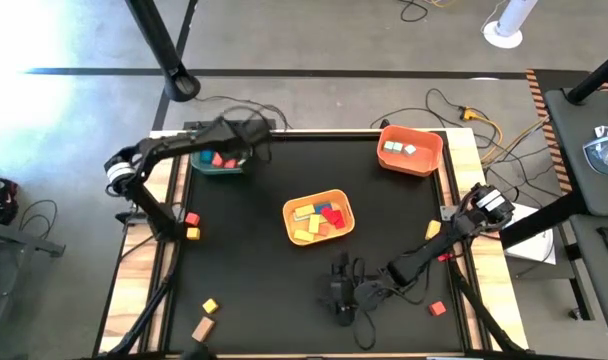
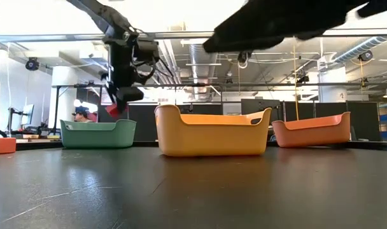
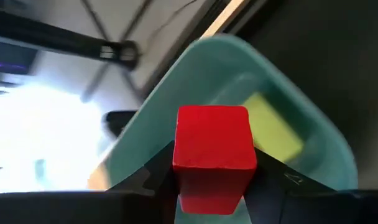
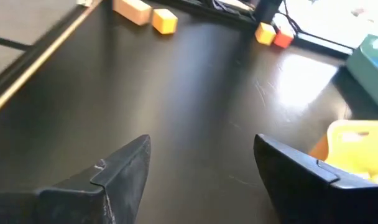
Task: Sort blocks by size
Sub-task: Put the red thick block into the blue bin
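My left gripper (image 2: 120, 100) hangs over the teal bin (image 1: 220, 165) at the table's far left, shut on a red block (image 3: 212, 146). A yellow-green block (image 3: 273, 127) and a red one lie inside that bin. Near the table's front middle, my right gripper (image 4: 201, 174) stands open, low over bare tabletop with nothing between its fingers. The yellow-orange bin (image 1: 319, 217) in the centre holds several red and yellow blocks. The orange bin (image 1: 409, 150) at the far right holds pale blocks. My left gripper pinches the red block by two opposite sides (image 3: 183, 168) between its two fingers. The fingers come from above, pointing down. The block is lifted clear and hangs above the teal bin's rim (image 2: 98, 125).
Loose blocks lie on the table: a red (image 1: 192, 218) and a yellow one (image 1: 193, 233) at the left edge, a yellow (image 1: 210, 306) and a tan one (image 1: 203, 328) near the front left, a red one (image 1: 437, 308) front right. Cables lie under my right arm.
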Available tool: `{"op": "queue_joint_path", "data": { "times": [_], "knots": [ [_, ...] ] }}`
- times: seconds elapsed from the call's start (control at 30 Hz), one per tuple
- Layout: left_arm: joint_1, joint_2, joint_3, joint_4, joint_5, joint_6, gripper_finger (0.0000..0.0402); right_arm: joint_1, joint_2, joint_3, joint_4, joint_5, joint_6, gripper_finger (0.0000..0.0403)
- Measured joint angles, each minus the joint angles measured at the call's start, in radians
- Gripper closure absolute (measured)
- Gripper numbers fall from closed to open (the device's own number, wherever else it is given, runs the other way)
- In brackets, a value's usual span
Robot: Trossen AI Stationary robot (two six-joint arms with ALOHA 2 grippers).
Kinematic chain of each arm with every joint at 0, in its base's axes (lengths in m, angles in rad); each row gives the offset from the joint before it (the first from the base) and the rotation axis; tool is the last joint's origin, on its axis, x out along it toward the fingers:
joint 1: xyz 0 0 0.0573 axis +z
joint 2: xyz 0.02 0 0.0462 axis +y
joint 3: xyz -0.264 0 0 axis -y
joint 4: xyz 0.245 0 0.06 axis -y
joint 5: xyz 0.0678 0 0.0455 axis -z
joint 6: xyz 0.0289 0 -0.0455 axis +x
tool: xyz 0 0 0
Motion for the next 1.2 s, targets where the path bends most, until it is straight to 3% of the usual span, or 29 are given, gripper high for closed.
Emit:
{"op": "queue_joint_path", "data": {
  "times": [0.17, 0.57, 0.93, 1.2],
  "knots": [
    [0.122, 0.0, -0.031, 0.152, 0.133, 0.086, 0.0279, 0.02, -0.011, 0.0, -0.001, 0.0, -0.015, 0.0123],
    [0.169, 0.0, -0.163, 0.401, 0.166, 0.311, 0.0279, 0.013, -0.011, -0.004, -0.04, 0.001, 0.002, 0.0112],
    [0.197, 0.004, -0.247, 0.516, 0.189, 0.406, 0.0279, -0.002, -0.011, -0.012, -0.047, 0.001, 0.006, 0.0129],
    [0.224, 0.07, -0.241, 0.537, 0.194, 0.398, 0.0278, -0.012, -0.01, -0.017, -0.044, 0.001, 0.023, 0.0116]
  ]
}}
